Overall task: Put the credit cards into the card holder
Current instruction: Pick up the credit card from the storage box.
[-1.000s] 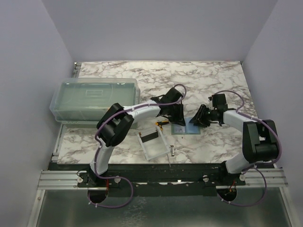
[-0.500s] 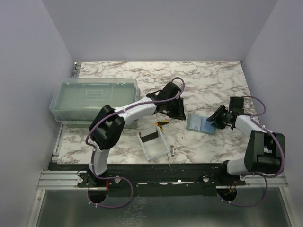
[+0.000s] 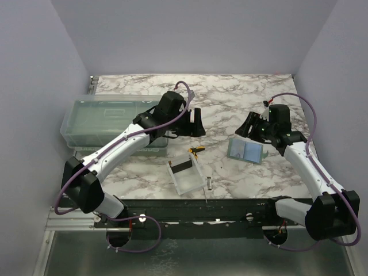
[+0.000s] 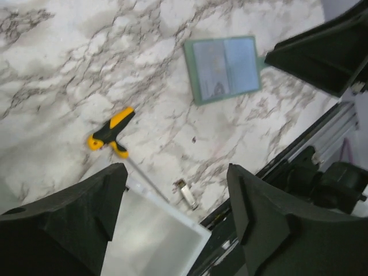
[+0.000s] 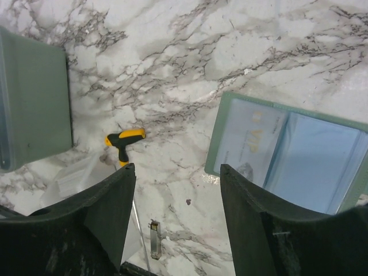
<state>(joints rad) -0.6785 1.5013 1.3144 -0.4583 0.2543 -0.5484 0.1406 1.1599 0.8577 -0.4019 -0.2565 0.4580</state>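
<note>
The card holder (image 3: 246, 149) lies open and flat on the marble, grey-green outside and pale blue inside. A pale card with gold lettering (image 5: 250, 142) sits in its left pocket (image 4: 211, 68). My left gripper (image 3: 192, 123) hangs open above the table, left of the holder, with nothing between its fingers (image 4: 175, 213). My right gripper (image 3: 253, 127) is open just behind the holder, also holding nothing (image 5: 178, 224). A dark flat strip (image 3: 183, 166) shows in the clear tray; I cannot tell whether it is a card.
A small clear tray (image 3: 185, 174) sits near the front edge. An orange-handled black tool (image 3: 196, 150) lies just behind it, and a small metal piece (image 3: 209, 183) to its right. A large translucent lidded box (image 3: 115, 122) stands at the left.
Both grippers have opened and drawn away from the card holder, the left one up and to the left. The holder has shifted right and now lies alone.
</note>
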